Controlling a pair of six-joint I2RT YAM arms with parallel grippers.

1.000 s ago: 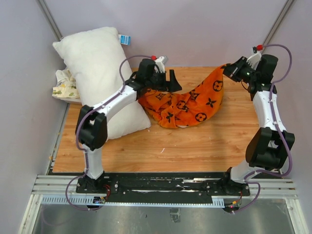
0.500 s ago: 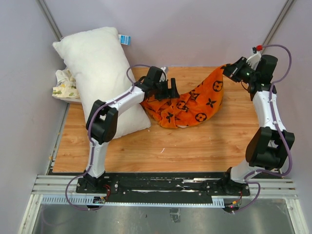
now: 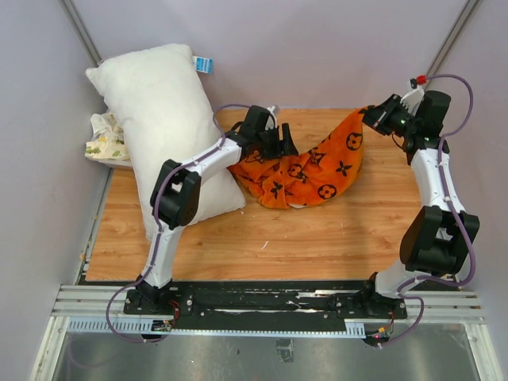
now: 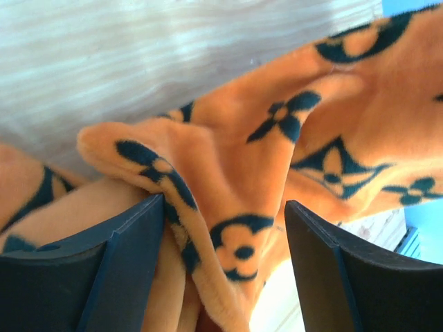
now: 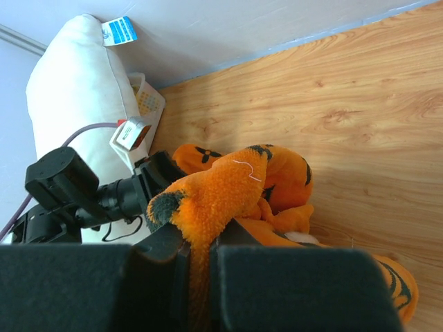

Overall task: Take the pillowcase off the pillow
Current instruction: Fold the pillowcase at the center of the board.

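Moved in over the past second, seen from above: left gripper (image 3: 287, 145), pushed farther across the bench (image 3: 317, 238) and now down at the rear left edge of the heaped pillowcase (image 3: 305, 171), with the elbow swung more to the right than before. Spread wide in its own wrist view, straddling a raised fold of the orange, black-flowered plush. Fold resting against one dark finger (image 4: 131, 263) and clear of the other, so not pinched.

No change on the other side: right gripper (image 3: 369, 115) clamped tight on a corner of the pillowcase and holding it up off the bench, in the same spot as a second ago. From that corner, a long drape of orange cloth running down toward the left gripper and ending in the rumpled heap between the two.

Off to the left of the left gripper and partly under its forearm: the pillow (image 3: 163, 119), bare, white and plump, lying where it lay before, with a blue tag (image 3: 203, 63) at its far corner. Beyond the pillow, farther left still and against the wall: a small white printed cloth (image 3: 103, 143).
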